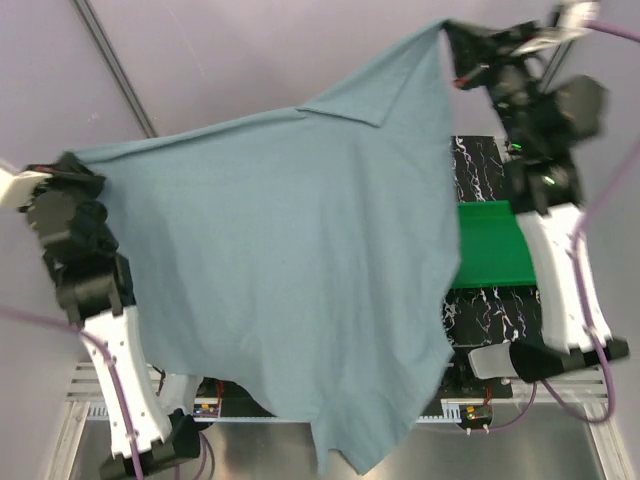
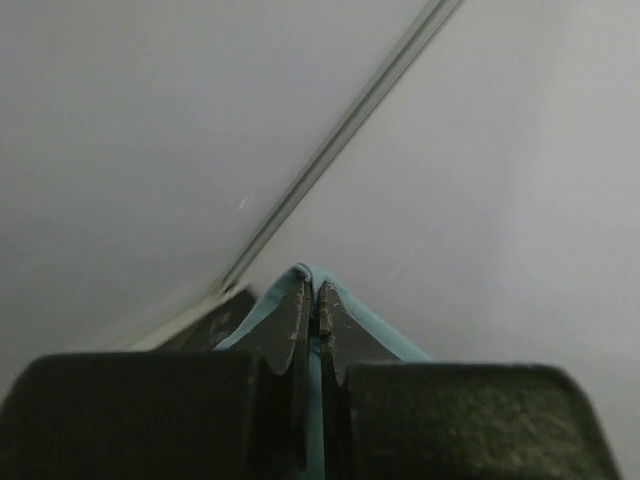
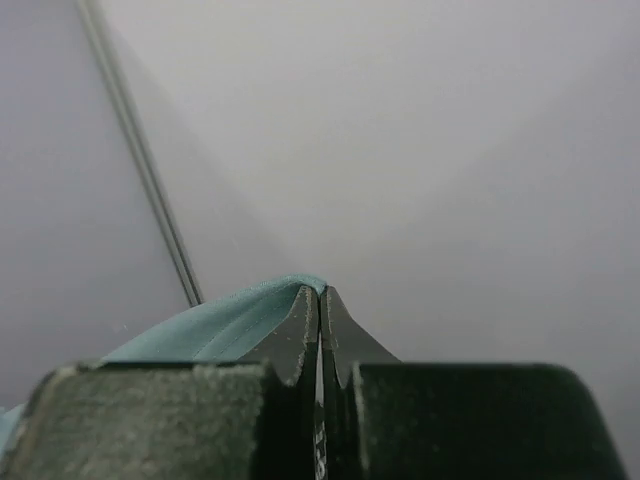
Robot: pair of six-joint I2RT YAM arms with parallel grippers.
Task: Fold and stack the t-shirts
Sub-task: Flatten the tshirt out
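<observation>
One dusty blue-grey t-shirt (image 1: 290, 260) hangs spread wide in the air between both arms and hides most of the table below. My left gripper (image 1: 68, 160) is shut on its left corner; in the left wrist view the t-shirt's hem (image 2: 375, 325) runs over and between the closed fingertips (image 2: 290, 315). High at the back right, my right gripper (image 1: 447, 27) is shut on the other corner, and in the right wrist view the cloth (image 3: 230, 320) drapes off to the left of its tips (image 3: 305, 320). The shirt's lower edge droops down past the table's near edge.
A green plastic tray (image 1: 495, 245) lies on the black marbled table surface (image 1: 480, 160) at the right, partly behind the right arm. Purple cables trail from both arms. A grey wall with a dark seam (image 1: 115, 65) stands behind.
</observation>
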